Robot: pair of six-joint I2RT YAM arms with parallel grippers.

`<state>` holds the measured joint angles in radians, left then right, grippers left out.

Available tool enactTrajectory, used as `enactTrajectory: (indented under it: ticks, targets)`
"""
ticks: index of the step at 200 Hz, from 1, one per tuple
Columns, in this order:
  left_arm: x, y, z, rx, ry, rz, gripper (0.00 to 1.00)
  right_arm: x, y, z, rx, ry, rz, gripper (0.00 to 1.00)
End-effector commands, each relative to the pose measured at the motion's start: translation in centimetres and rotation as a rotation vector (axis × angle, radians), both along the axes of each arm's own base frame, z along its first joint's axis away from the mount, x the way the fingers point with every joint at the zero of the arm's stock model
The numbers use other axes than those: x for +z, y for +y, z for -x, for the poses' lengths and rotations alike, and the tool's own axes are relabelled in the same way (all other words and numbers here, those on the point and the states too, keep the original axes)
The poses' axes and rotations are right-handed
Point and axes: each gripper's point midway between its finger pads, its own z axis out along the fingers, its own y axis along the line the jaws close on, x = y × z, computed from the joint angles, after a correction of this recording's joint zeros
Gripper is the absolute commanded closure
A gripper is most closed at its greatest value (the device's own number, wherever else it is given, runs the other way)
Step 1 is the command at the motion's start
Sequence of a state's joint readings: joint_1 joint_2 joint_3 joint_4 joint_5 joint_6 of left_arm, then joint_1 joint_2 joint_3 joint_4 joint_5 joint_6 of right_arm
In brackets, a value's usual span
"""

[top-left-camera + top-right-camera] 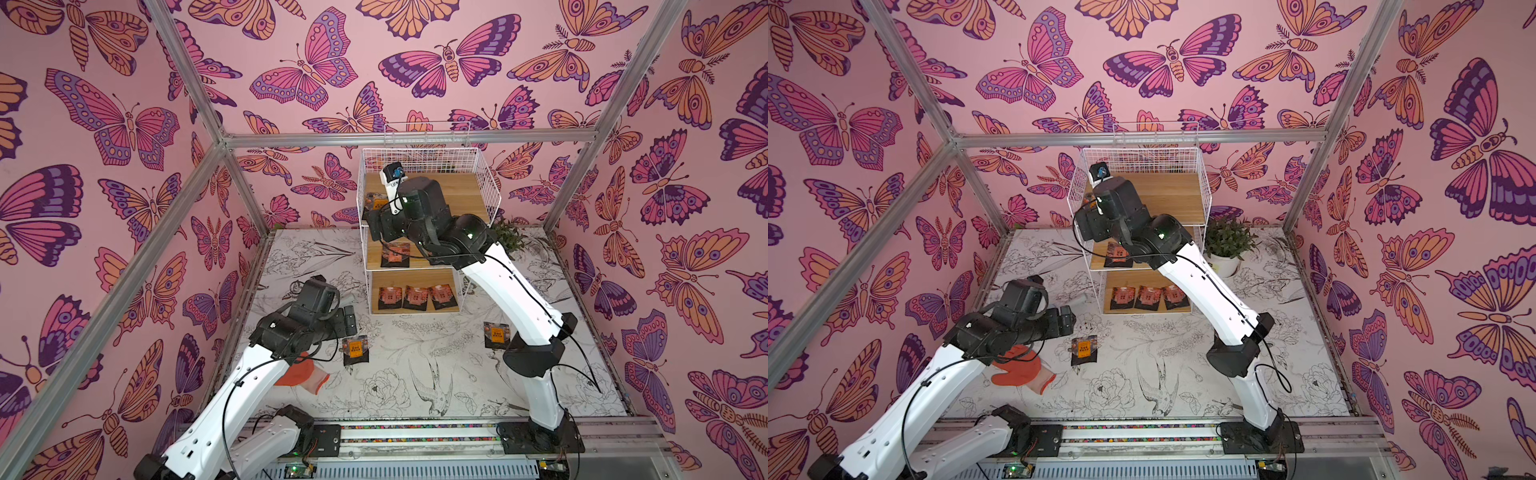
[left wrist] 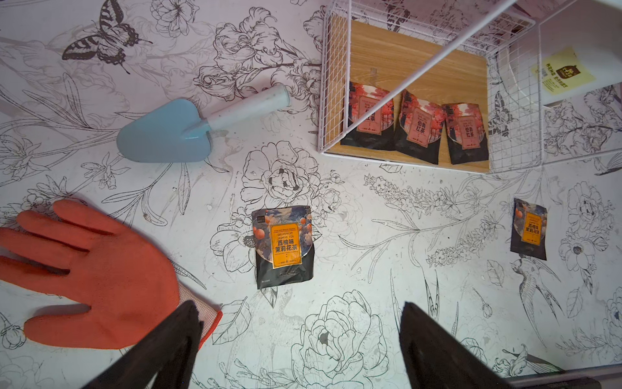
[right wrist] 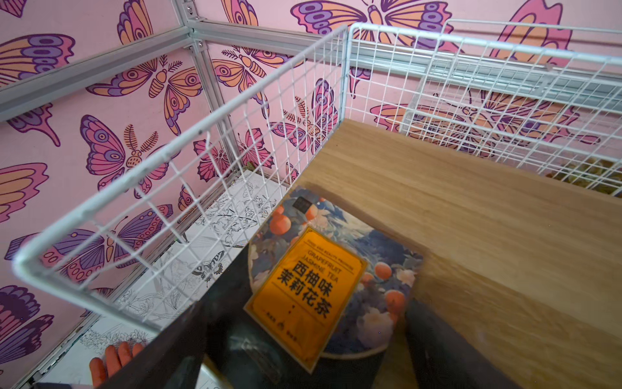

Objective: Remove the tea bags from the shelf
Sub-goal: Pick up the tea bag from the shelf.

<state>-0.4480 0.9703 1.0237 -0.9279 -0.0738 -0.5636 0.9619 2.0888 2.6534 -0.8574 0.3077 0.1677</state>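
Only the right wrist view shows the grasp zone. The right claw (image 3: 324,299) has its fingers spread wide, one on each side of an orange-label tea bag (image 3: 313,279) that lies flat on the top board (image 3: 471,219) of the shelf (image 1: 453,195). Whether the pads touch the bag cannot be told. The bag's logo end points away from the claw and its plain dark end lies back under the wrist. Its long axis runs nearly along the fingers, turned slightly. It sits at the board's edge, with the mesh wall (image 3: 201,133) close outside one finger. Outside the other finger and ahead, bare board lies open.

A single reddish bag (image 1: 1119,254) on the middle board (image 1: 1097,257), below this claw, shows only in the top views.

The left claw (image 2: 299,304) hangs over the surface (image 2: 370,303), fingers wide apart, holding nothing. Just ahead of its fingertips lies a second orange-label bag (image 2: 284,247), flat, with its long axis pointing away from the claw. Farther ahead and to the right, three reddish bags (image 2: 417,129) lie side by side along the front of the bottom board (image 2: 404,60), tops toward the back. A third orange-label bag (image 2: 528,229) lies on the surface, well off to this claw's right.

The left wrist view alone shows the whole blue trowel (image 2: 168,134), ahead and to the left of the claw. An orange glove (image 2: 94,276) lies just beside the left finger. Open surface surrounds the second bag.
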Motion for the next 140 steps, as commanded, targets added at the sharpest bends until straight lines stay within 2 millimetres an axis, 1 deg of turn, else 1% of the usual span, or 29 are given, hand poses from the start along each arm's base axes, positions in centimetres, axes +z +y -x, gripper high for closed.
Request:
enactTrajectory:
  ticks: [1, 34, 55, 69, 96, 108, 128, 140]
  targets:
    - [-0.3, 0.0, 0.0, -0.006, -0.007, 0.006, 0.05, -2.6, 1.0, -0.1, 0.028, 0.062, 0.038, 0.05]
    - [-0.5, 0.1, 0.0, -0.003, -0.002, 0.003, 0.05, -3.4, 1.2, -0.1, 0.041, 0.078, 0.052, 0.06]
    - [-0.5, 0.2, 0.0, -0.001, -0.002, 0.004, 0.05, -3.9, 1.2, -0.2, 0.042, 0.092, 0.060, 0.09]
    - [-0.5, 0.3, -0.1, 0.001, -0.003, 0.004, 0.05, -5.0, 1.3, -0.4, 0.034, 0.113, 0.080, 0.11]
    - [-0.7, 0.5, 0.1, 0.006, -0.004, 0.005, 0.05, -8.1, 1.2, -0.7, 0.015, 0.161, 0.163, 0.14]
    - [-0.7, 0.6, 0.2, 0.011, -0.004, 0.005, 0.05, -9.1, 0.9, -0.8, 0.008, 0.174, 0.199, 0.15]
    - [-0.9, 0.8, 0.2, 0.016, -0.001, 0.003, 0.05, -9.7, 0.6, -0.6, 0.009, 0.182, 0.230, 0.18]
    - [-1.0, 0.8, 0.2, 0.017, 0.000, 0.004, 0.05, -10.0, 0.5, -0.6, 0.013, 0.186, 0.244, 0.23]
